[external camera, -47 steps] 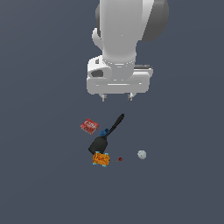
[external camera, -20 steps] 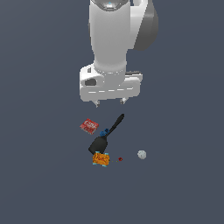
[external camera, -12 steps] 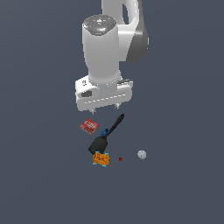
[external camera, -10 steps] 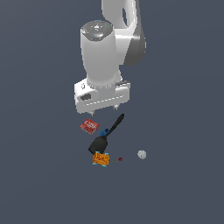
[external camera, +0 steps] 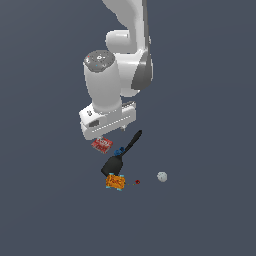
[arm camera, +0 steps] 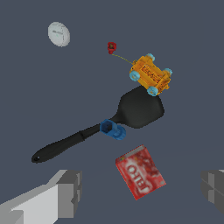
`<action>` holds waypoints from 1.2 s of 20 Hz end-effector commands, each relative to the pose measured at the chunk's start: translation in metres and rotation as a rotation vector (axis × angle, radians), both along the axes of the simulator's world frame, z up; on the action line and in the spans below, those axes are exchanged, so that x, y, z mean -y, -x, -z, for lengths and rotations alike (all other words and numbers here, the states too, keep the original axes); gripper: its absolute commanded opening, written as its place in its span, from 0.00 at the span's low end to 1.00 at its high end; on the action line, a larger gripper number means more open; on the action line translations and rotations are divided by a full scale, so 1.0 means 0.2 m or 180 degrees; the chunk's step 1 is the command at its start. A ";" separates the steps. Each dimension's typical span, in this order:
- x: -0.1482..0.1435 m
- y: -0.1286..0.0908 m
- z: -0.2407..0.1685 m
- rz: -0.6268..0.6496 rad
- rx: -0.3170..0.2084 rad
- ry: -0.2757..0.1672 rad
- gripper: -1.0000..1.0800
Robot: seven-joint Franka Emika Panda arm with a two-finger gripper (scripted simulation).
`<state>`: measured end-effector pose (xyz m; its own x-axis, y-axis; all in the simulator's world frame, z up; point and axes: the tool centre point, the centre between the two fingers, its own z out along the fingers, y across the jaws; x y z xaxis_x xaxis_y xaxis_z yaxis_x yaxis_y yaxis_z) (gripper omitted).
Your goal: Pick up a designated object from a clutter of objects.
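The red box [external camera: 102, 145] with white print lies flat on the floor at the exterior view's left end of the clutter; it also shows in the wrist view [arm camera: 140, 172]. My gripper [arm camera: 142, 192] hangs open and empty right above it, its two fingers [arm camera: 68, 192] spread either side of the box. In the exterior view the white hand [external camera: 107, 121] covers the box's far edge. Beside the box lie a black spatula [arm camera: 131, 109], a small blue piece [arm camera: 113, 130], an orange-and-cyan toy car [arm camera: 150, 75], a tiny red ball [arm camera: 111, 46] and a pale ball [arm camera: 58, 33].
All items lie on a plain dark grey floor [external camera: 200, 210]. The spatula [external camera: 118, 160] and the blue piece [external camera: 119, 151] are the nearest neighbours of the red box. The orange-and-cyan toy car [external camera: 115, 181], red ball [external camera: 137, 182] and pale ball [external camera: 161, 176] lie farther off.
The arm has swung toward the exterior view's left and come down, so the hand now hangs just over the red box. The objects have not moved.
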<state>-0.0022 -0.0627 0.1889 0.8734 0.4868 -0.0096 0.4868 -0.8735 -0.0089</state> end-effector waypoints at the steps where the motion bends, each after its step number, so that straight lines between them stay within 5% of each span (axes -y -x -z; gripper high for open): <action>1: 0.04 0.01 0.06 -0.0156 0.0006 -0.0004 0.96; 24: 0.33 0.23 0.55 -0.1425 0.0040 -0.0006 0.96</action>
